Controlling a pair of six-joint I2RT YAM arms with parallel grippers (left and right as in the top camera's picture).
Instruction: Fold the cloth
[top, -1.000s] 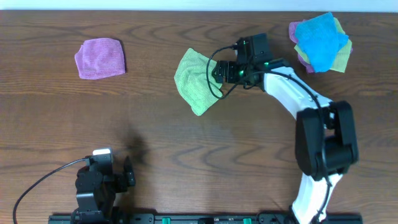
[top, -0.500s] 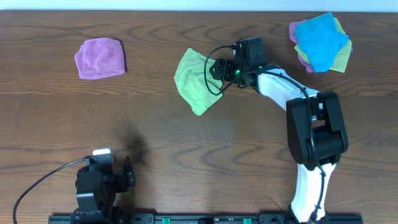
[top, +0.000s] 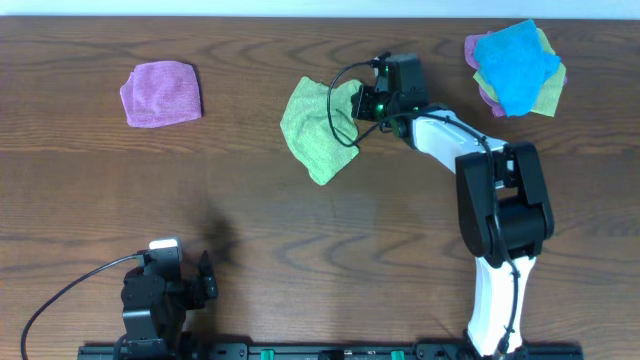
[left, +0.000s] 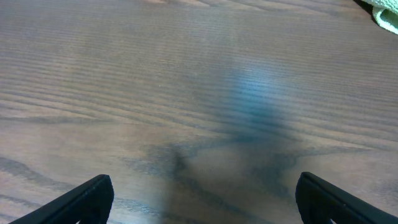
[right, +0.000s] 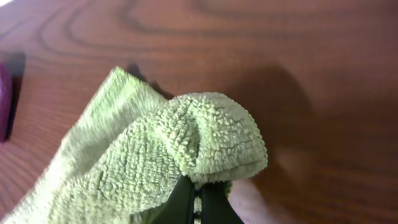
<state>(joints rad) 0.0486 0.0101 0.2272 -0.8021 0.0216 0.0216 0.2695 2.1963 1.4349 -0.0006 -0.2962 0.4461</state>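
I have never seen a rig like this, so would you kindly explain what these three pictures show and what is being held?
This is a robot with two arms at a wooden table. One picture looks down from above; the other two come from a small camera on each wrist. The right arm reaches out to a green cloth. The right gripper, a two-finger clamp, is pinched shut on a bunched edge of it, which the right wrist picture shows close up. The left gripper is open and holds nothing; its picture shows the tabletop. Also on the table lie a purple cloth and a pile of cloths with a blue one on top.
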